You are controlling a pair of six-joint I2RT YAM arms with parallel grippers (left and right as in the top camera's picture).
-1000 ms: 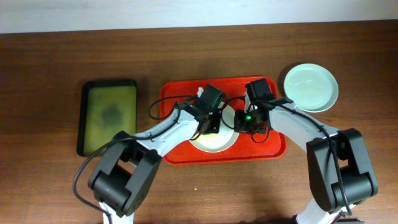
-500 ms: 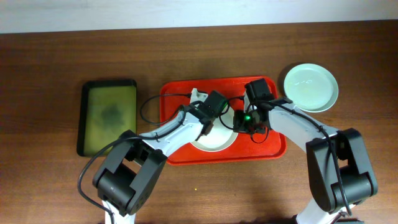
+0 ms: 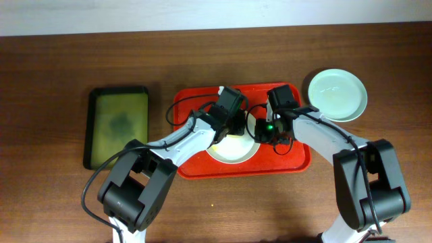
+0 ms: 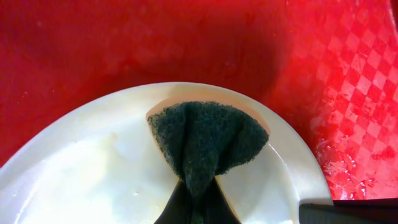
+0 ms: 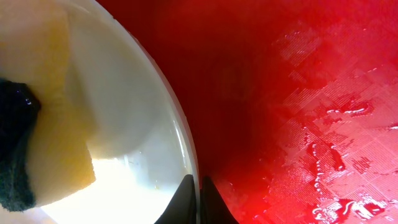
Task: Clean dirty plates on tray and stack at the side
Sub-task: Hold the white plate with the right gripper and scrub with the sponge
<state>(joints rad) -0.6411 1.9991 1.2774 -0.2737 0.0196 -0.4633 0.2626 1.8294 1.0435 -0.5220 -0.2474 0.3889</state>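
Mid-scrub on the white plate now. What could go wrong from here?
The right tool pinches only the thin rim of the plate, so scrubbing pressure might pull it free. The tray looks wet, so a loose plate could slide. The sponge sits near the plate's edge and may run off.

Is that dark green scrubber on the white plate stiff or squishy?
Probably squishy: the scrubber bunches into a fold where the left hand pinches it. It looks light, with a yellow foam backing. Likely soaked too, since the tray beside the plate glistens with droplets.
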